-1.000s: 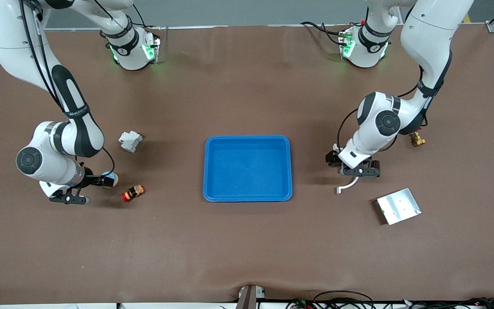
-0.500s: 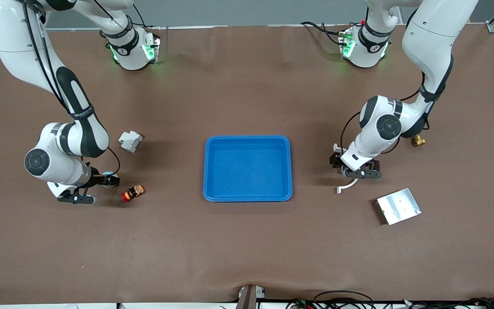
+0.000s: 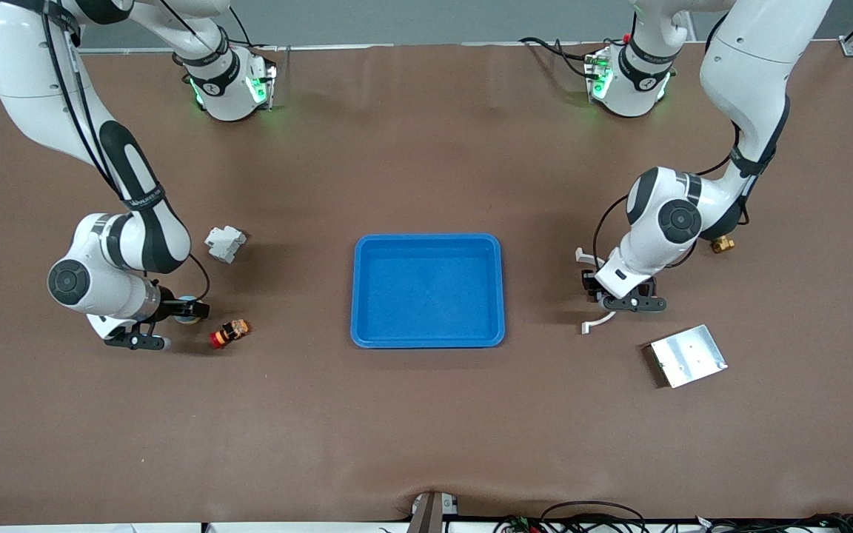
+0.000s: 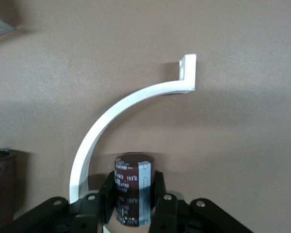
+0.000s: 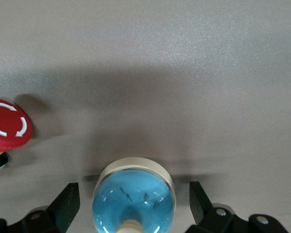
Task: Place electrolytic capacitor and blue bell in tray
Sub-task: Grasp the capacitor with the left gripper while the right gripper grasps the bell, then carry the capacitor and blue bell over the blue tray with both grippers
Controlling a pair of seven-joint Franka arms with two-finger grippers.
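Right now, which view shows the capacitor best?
The left wrist view: the capacitor lies on its side, label readable, clamped in the left pincer. In the front view the arm hides it; the right wrist view misses it.

Bare table between tray (image 3: 499, 296) and left arm; white curved bracket (image 4: 117, 109) beside left pincer (image 4: 132, 194).

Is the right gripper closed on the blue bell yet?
No. In the right wrist view the right gripper is open, its fingers standing clear of the blue bell on both sides.
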